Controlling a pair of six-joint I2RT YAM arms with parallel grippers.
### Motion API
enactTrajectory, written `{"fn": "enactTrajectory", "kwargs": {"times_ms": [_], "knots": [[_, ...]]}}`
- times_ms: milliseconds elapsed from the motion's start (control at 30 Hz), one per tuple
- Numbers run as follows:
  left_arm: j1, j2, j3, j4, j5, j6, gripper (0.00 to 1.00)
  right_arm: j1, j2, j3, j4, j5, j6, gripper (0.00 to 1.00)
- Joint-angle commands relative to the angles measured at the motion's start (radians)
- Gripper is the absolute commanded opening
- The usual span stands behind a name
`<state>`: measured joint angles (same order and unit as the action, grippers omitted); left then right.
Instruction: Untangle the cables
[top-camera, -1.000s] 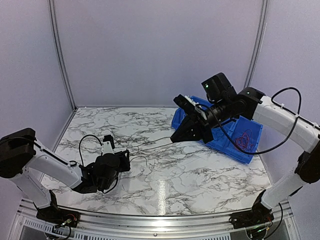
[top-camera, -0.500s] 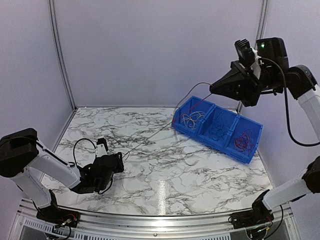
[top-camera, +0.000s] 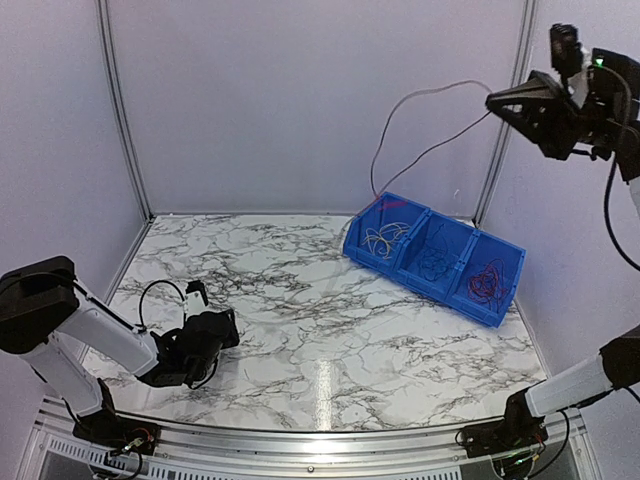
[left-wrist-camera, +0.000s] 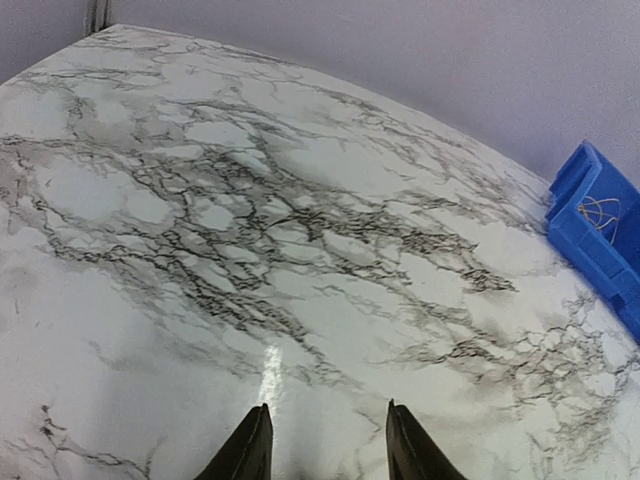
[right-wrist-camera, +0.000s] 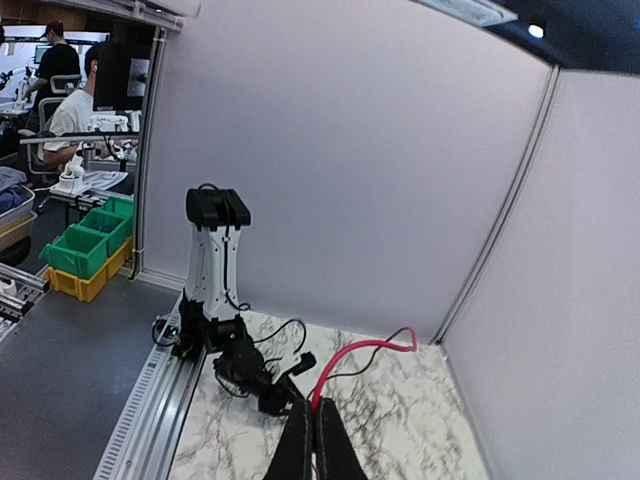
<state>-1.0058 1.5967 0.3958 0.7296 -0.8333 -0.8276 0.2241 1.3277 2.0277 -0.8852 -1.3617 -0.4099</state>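
Observation:
My right gripper (top-camera: 497, 101) is raised high at the upper right, shut on thin cables (top-camera: 425, 93). The strands arc up and left, then hang down towards the left end of the blue bin (top-camera: 430, 225). In the right wrist view the fingers (right-wrist-camera: 298, 440) pinch a red wire (right-wrist-camera: 358, 350) and a thin dark one. The bin's compartments hold pale tan wires (top-camera: 385, 238), dark blue wires (top-camera: 435, 262) and red wires (top-camera: 486, 280). My left gripper (top-camera: 226, 325) lies low over the marble at the front left. Its wrist view shows it (left-wrist-camera: 328, 408) open and empty.
The marble table (top-camera: 330, 330) is fenced by pale walls with metal posts (top-camera: 118, 100). The blue bin's corner (left-wrist-camera: 595, 215) shows at the right edge of the left wrist view. A thick black arm cable (top-camera: 160, 295) loops over the left wrist.
My right gripper has risen up and to the right, lifting the cables off the table. The strand that ran to the left gripper is gone from it. The left gripper shifted slightly left.

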Motion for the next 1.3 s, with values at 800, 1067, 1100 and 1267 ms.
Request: {"fn": "enactTrajectory", "kwargs": {"times_ms": [800,1067,1100,1267], "knots": [[0.018,-0.153,-0.115,-0.110,0.042,0.013,0.43,-0.382,-0.181,-0.458,0.440,0.482,0.111,0.00],[0.018,-0.146,-0.108,-0.110,0.049,0.018,0.43,-0.382,-0.214,-0.503,0.437,0.731,0.095,0.00],[0.018,-0.147,-0.105,-0.109,0.049,0.020,0.43,-0.382,-0.216,-0.508,0.442,0.779,0.097,0.00],[0.018,-0.146,-0.104,-0.110,0.050,0.022,0.44,-0.384,-0.224,-0.555,0.480,0.980,0.092,0.00]]}}
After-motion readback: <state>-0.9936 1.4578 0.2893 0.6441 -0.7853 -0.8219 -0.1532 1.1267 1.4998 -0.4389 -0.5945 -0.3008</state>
